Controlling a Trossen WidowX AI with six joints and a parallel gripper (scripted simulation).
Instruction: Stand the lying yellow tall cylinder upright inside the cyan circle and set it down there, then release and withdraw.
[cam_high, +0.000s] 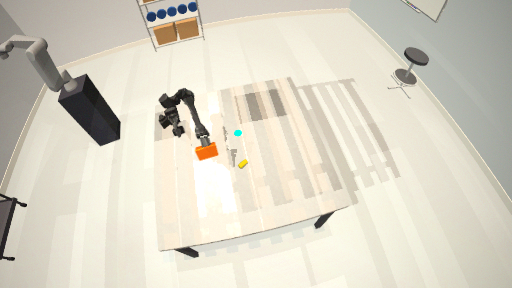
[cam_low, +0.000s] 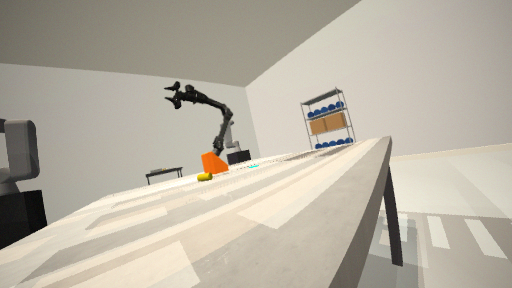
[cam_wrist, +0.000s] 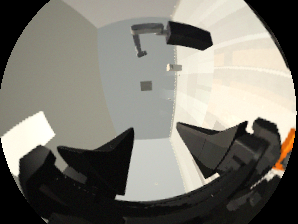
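Observation:
The yellow cylinder (cam_high: 243, 163) (cam_low: 204, 177) lies on its side on the table, a little to the right of the arm's orange base in the top view. The cyan circle (cam_high: 238, 133) (cam_low: 254, 166) is a flat disc on the table, with nothing standing on it. My gripper (cam_high: 170, 127) (cam_low: 166, 94) (cam_wrist: 154, 127) is open and empty, raised high above the table and well away from both. Neither the cylinder nor the circle shows in the wrist view.
The orange block (cam_high: 206, 151) (cam_low: 212, 163) is the arm's base, near the cylinder. Off the table are a grey arm on a dark pedestal (cam_high: 92, 112), a shelf with blue balls and boxes (cam_low: 327, 122), and a stool (cam_high: 416, 56).

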